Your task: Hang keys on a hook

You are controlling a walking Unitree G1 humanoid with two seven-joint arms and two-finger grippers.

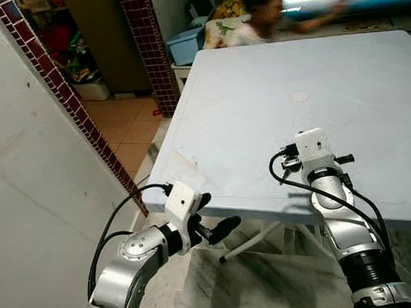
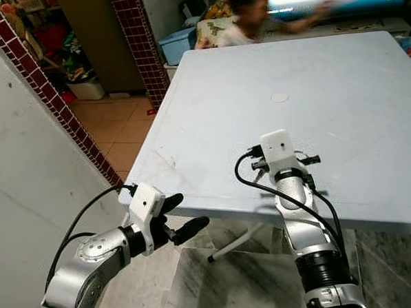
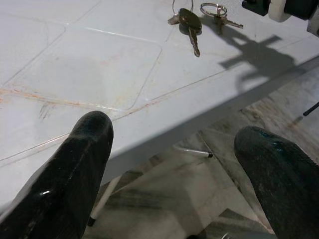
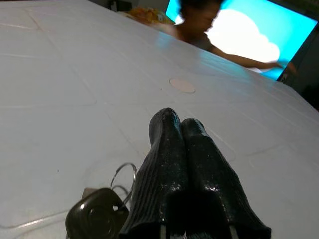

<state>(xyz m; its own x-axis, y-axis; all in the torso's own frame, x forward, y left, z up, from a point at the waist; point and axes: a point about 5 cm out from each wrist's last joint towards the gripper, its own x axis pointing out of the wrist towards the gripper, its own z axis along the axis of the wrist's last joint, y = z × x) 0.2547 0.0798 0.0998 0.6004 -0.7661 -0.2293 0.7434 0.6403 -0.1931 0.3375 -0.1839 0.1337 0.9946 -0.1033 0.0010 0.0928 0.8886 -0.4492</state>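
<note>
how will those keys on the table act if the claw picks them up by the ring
The keys would probably dangle and swing, since they hang loose on thin rings. Lying flat on the smooth table, they may slide when nudged. They look small, so likely light.

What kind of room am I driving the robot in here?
Most likely a home living area: a pale plastic table with keys on it, a lit television screen with a person before it, and tiled floor by a doorway.
</note>
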